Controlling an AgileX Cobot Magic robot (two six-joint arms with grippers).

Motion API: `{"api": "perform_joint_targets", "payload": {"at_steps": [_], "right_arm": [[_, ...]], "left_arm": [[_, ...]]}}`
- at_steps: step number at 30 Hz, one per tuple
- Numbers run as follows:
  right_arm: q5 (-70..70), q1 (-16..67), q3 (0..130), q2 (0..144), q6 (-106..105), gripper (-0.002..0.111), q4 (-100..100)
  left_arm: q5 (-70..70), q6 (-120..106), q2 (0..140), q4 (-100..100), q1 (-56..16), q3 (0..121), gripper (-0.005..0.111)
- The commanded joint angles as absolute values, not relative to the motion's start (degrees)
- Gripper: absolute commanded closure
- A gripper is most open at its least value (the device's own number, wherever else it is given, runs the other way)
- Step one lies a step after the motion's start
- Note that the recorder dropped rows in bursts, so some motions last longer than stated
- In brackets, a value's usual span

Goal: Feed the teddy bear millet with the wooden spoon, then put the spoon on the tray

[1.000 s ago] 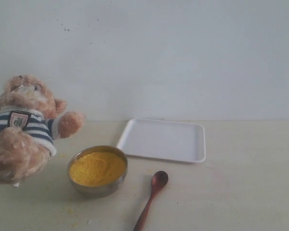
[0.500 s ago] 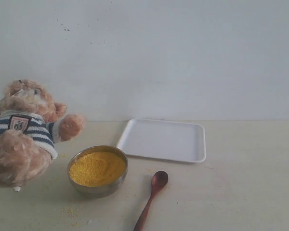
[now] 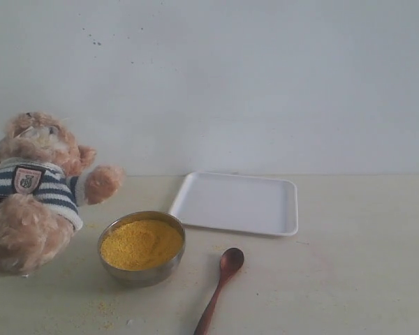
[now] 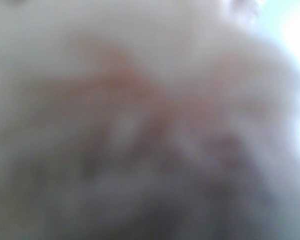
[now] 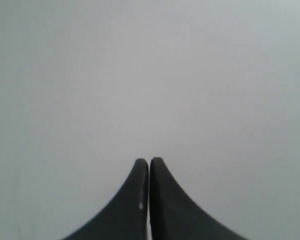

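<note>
Badge (image 3: 26,179) on teddy bear (image 3: 21,230) illegible.

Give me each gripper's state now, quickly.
Left gripper: jaws out of view; blurred fur of the teddy bear fills its wrist camera, holding the bear.
Right gripper: jaws shut, empty.

table (image 3: 363,269) | on it: tray (image 3: 237,202), steel bowl (image 3: 141,277), wooden spoon (image 3: 217,293)

Soft, even light
We see faint shadows under the teddy bear (image 3: 35,195); our left wrist view is all blur.
</note>
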State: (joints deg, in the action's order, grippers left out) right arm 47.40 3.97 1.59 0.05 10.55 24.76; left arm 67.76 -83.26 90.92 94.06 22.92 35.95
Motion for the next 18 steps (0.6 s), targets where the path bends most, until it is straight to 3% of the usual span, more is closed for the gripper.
{"api": "perform_joint_targets", "payload": {"at_steps": [1,4,8,12,16,18], "right_arm": [[59.7,4.0,13.4,1.7,11.6,0.108,29.0],[49.9,4.0,23.8,8.5,7.1,0.108,25.9],[27.7,4.0,35.6,22.8,-20.1,0.108,25.7],[13.4,4.0,39.1,39.8,-42.0,0.108,25.7],[8.3,4.0,39.1,55.0,-41.9,0.108,33.1],[-3.0,4.0,40.2,60.1,-38.3,0.108,38.4]], "left_arm": [[68.8,-85.8,90.4,94.9,22.6,35.9,0.103],[68.8,-86.7,90.4,94.9,22.6,35.9,0.103],[68.8,-86.7,90.4,95.0,22.6,35.9,0.103],[68.8,-86.7,90.4,95.3,22.6,35.9,0.103],[68.8,-87.2,90.4,93.6,22.6,35.9,0.103],[68.3,-87.5,90.4,92.3,22.6,35.9,0.103]]}}
